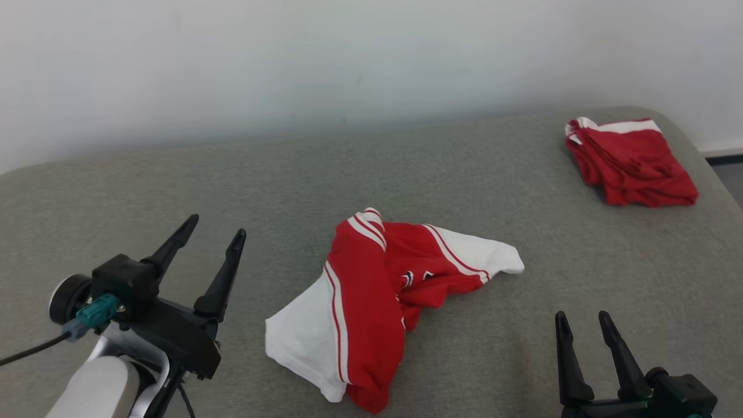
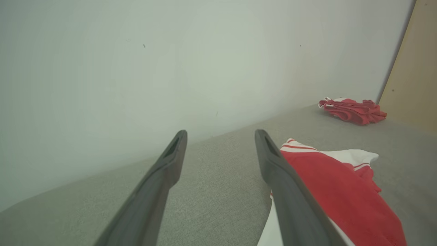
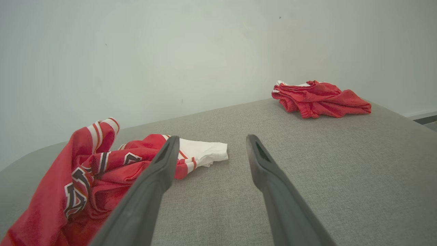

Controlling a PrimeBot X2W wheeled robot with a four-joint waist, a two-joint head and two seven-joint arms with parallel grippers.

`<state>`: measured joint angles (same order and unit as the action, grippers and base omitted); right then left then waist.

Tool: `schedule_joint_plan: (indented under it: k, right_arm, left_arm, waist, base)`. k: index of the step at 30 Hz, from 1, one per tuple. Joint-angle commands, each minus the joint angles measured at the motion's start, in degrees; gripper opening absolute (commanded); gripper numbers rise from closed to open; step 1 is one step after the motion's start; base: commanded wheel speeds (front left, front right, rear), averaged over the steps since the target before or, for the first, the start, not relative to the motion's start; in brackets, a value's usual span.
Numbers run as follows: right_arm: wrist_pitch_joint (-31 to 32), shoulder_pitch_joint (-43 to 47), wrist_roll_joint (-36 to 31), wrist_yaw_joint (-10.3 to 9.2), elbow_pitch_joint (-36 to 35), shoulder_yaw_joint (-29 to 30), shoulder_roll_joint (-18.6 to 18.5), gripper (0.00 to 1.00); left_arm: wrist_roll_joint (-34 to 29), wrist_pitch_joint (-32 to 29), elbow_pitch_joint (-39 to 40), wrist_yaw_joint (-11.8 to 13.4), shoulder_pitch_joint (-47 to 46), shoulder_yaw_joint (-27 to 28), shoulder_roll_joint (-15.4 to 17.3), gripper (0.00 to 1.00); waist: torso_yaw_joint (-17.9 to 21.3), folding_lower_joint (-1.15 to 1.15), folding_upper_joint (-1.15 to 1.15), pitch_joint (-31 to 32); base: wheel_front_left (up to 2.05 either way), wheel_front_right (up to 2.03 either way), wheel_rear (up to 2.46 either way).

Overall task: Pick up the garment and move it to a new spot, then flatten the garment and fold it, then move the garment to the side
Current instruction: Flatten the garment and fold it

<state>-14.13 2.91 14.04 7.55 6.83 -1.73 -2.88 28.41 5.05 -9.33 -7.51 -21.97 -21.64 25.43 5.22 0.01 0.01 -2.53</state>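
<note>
My left claw (image 1: 217, 225) and right claw (image 1: 581, 316) gape wide, empty; pinching the crumpled red-and-white jersey (image 1: 371, 278) by one layer could let it slip free.

Matt cloth garment (image 1: 371, 302), rough woven grey surface (image 1: 464, 174)
</note>
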Motion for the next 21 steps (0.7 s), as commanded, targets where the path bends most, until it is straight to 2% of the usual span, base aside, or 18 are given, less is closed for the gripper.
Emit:
schedule_joint_plan:
  k: [1, 4, 5, 13, 21]
  right_arm:
    - [-0.42, -0.86, 0.50, -0.15, 0.35, -0.22, 0.00, 1.00]
    - [-0.61, -1.51, 0.85, -0.15, 0.88, -0.46, 0.00, 1.00]
    - [-0.76, -2.16, 1.26, -0.15, 1.38, -0.76, 0.00, 1.00]
    - [-1.09, -3.98, 2.38, -0.15, 2.82, -1.72, 0.00, 1.00]
    - [-1.10, -4.14, 3.31, -0.15, 2.44, -1.50, 0.00, 1.00]
  left_arm:
    - [1.86, -1.13, 0.12, 0.09, -1.18, -1.66, 1.34, 1.00]
    - [4.24, -2.45, 0.03, 0.10, -2.04, -3.81, 2.71, 1.00]
    - [6.29, -3.82, -0.35, 0.09, -2.84, -6.25, 4.58, 1.00]
    - [12.92, -7.19, -2.55, 0.10, -3.80, -12.72, 9.46, 1.00]
    - [16.45, -8.09, -4.84, 0.09, -0.92, -16.92, 10.61, 1.00]
  waist:
    - [3.51, -0.01, -0.01, -3.17]
    - [4.49, -0.01, -0.01, -4.03]
    - [5.38, -0.01, -0.01, -4.84]
    - [8.14, -0.01, -0.01, -6.98]
    - [9.90, -0.01, -0.01, -7.94]
  base:
    - [0.00, 0.00, 0.00]
    - [0.00, 0.00, 0.00]
    - [0.00, 0.00, 0.00]
    - [0.00, 0.00, 0.00]
    - [0.00, 0.00, 0.00]
